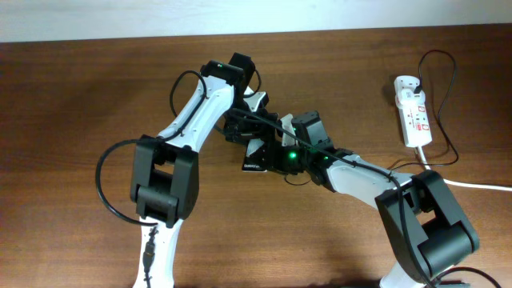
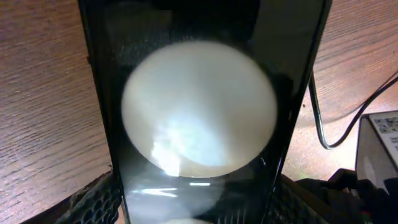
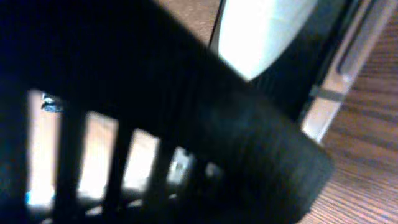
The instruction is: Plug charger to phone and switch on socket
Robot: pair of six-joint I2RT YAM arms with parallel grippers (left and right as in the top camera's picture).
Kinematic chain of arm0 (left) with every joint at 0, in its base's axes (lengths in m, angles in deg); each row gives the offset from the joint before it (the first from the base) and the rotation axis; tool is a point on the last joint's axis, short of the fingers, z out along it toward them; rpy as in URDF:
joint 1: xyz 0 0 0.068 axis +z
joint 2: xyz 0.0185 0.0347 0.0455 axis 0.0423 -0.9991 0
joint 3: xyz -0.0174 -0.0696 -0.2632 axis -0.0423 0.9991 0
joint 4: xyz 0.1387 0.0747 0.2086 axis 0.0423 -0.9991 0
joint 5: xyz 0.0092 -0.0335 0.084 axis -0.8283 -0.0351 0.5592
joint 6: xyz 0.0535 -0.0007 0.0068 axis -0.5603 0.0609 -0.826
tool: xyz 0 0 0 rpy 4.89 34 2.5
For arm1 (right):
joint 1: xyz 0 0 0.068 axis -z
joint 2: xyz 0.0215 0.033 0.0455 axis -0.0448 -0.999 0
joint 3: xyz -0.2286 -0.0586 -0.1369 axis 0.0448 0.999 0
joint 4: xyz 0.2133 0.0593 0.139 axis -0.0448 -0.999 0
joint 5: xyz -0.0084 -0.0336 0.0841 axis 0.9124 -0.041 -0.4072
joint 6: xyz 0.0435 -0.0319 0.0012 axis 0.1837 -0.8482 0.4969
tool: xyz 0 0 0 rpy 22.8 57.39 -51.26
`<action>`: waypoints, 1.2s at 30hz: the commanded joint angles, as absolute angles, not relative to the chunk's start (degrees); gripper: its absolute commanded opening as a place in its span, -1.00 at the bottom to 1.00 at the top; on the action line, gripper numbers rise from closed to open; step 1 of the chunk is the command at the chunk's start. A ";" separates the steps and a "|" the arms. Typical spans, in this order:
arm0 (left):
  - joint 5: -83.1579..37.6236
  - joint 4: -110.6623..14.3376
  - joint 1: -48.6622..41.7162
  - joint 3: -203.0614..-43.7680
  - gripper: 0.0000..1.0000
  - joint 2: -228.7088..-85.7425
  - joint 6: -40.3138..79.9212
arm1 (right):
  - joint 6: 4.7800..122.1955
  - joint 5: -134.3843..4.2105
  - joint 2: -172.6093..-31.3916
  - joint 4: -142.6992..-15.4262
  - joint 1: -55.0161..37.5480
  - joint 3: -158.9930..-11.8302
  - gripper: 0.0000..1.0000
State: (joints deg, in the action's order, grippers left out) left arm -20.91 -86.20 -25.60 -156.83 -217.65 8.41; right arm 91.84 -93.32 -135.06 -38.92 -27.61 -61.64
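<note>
Clamping the stiff, slippery phone [image 2: 199, 124] by its side edges is the left end effector [image 2: 199, 208]; for the right end effector [image 1: 276, 149] I cannot tell.

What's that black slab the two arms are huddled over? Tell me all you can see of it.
It is a phone: a flat black rectangle with a glossy face bearing a large white round blob, a second one showing below. Mid-table and mostly hidden from overhead, it shows tiny white lettering at its near end. The left gripper straddles its long edges, seemingly gripping it. Whether anything is plugged in cannot be seen.
</note>
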 commanded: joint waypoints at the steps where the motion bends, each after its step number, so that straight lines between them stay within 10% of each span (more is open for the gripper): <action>1: -22.99 -86.88 -26.67 -156.83 0.43 -215.29 6.37 | 92.12 -93.05 -135.21 -37.61 -27.26 -61.95 -0.70; 8: -25.00 -86.84 -22.17 -156.83 0.76 -214.09 4.58 | 89.87 -101.07 -135.19 -36.08 -24.79 -61.95 -0.92; 11: -45.45 -85.40 -15.81 -156.86 0.67 -209.96 -6.00 | 89.96 -116.05 -135.19 -26.77 -20.79 -61.95 -0.92; 20: -84.29 -85.35 -10.67 -156.83 0.14 -206.31 -27.33 | 114.22 -129.01 -135.19 7.70 -18.89 -61.97 -0.92; 30: -85.10 -85.35 -14.41 -156.83 -0.19 -206.31 -27.31 | 114.44 -120.59 -135.19 8.68 -19.00 -62.01 -0.92; 36: -82.35 -85.37 -15.18 -156.83 -1.00 -206.31 -27.31 | 114.44 -120.88 -135.19 8.64 -19.00 -62.01 -0.84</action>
State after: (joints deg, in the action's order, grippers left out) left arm -76.95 -84.57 -11.86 -156.51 -208.88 -26.78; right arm 112.43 -126.34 -134.75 9.58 -18.89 -61.45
